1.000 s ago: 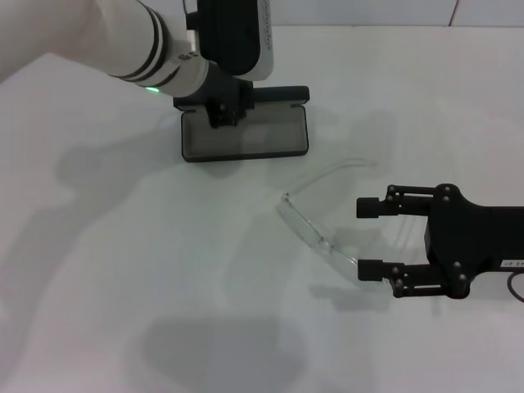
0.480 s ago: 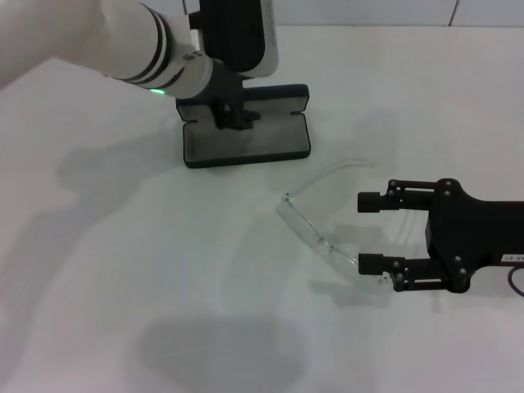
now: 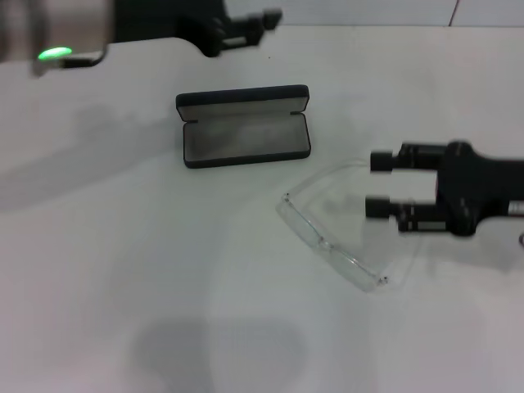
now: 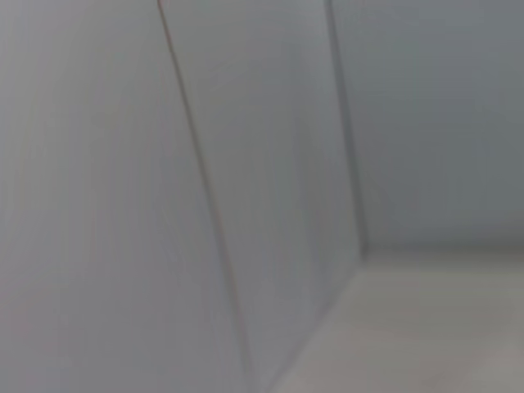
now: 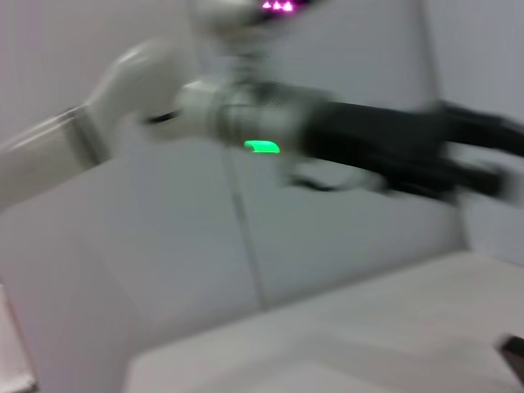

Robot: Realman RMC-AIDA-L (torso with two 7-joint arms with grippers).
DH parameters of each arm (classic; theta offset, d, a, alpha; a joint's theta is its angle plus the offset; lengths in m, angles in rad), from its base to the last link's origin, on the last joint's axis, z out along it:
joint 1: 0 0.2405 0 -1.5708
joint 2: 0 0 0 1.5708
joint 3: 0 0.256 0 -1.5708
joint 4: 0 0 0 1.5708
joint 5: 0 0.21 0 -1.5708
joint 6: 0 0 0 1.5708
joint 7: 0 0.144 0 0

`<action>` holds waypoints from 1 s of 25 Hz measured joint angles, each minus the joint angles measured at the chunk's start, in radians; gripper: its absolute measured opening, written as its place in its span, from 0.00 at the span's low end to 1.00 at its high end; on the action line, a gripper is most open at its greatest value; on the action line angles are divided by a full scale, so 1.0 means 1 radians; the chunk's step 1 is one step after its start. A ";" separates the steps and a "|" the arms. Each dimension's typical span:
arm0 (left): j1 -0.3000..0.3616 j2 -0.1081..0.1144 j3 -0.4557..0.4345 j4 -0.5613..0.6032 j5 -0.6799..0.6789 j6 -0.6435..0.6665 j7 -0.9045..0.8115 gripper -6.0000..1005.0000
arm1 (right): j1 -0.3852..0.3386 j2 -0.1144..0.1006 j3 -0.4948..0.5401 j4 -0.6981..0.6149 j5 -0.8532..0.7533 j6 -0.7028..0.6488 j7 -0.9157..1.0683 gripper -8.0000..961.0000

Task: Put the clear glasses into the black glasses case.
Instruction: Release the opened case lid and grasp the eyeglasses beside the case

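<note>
The black glasses case (image 3: 244, 126) lies open on the white table (image 3: 123, 270), toward the far side of the work area, its lid standing up behind the grey-lined tray. Nothing lies in the tray.

The clear glasses (image 3: 332, 246) rest on the table nearer the robot and to the right of the case, well apart from it. The wraparound lens runs diagonally, and one clear arm reaches back toward the case side.

The right gripper (image 3: 378, 184) hangs at the right of the head view, just beside the glasses, with its two fingertips pointing toward the middle of the table. Its jaws stand apart with a clear gap between them and hold nothing. One fingertip (image 3: 381, 160) sits near the end of the glasses' far arm; whether it touches the plastic is hard to judge.

The left gripper (image 3: 246, 31) is raised near the middle of the top edge of the head view, above and behind the case, with a green light (image 3: 54, 55) glowing on the arm. It is smeared there, so its jaw state cannot be told.

The left wrist view shows only grey wall (image 4: 246, 164) panels and a corner of the white table.
</note>
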 joint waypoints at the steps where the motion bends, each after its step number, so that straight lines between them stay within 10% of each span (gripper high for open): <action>1: 0.031 0.000 -0.058 -0.028 -0.132 0.068 0.068 0.61 | 0.000 -0.002 0.000 -0.044 -0.018 0.030 0.058 0.72; 8: 0.097 0.015 -0.274 -0.345 -0.494 0.478 0.304 0.64 | 0.097 0.002 -0.026 -0.356 -0.314 0.133 0.474 0.70; 25: 0.192 0.005 -0.353 -0.625 -0.434 0.492 0.498 0.71 | 0.581 0.009 -0.265 -0.329 -0.826 -0.043 1.120 0.63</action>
